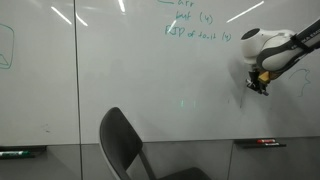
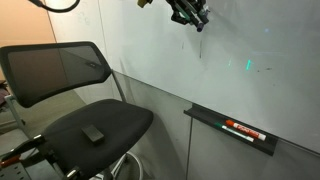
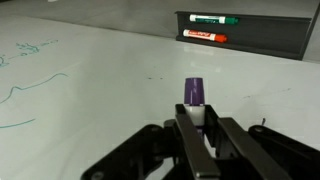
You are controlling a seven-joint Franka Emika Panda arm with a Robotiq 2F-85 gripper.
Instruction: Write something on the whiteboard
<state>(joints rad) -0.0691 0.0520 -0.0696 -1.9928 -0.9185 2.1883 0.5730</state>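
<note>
The whiteboard [image 1: 150, 80] is a very large glossy white wall board with green handwriting [image 1: 195, 32] near its top. It also shows in an exterior view [image 2: 250, 60] and in the wrist view [image 3: 110, 80]. My gripper [image 3: 197, 125] is shut on a marker [image 3: 194, 97] with a purple tip and white body. The tip points at the board; I cannot tell if it touches. In the exterior views the gripper [image 1: 258, 84] [image 2: 192, 16] sits close against the board, right of and below the green writing.
A black mesh office chair [image 2: 75, 100] stands in front of the board, with a small dark object [image 2: 94, 133] on its seat. A black marker tray [image 2: 235, 130] under the board holds a red marker; in the wrist view the tray [image 3: 250, 35] holds green and red markers.
</note>
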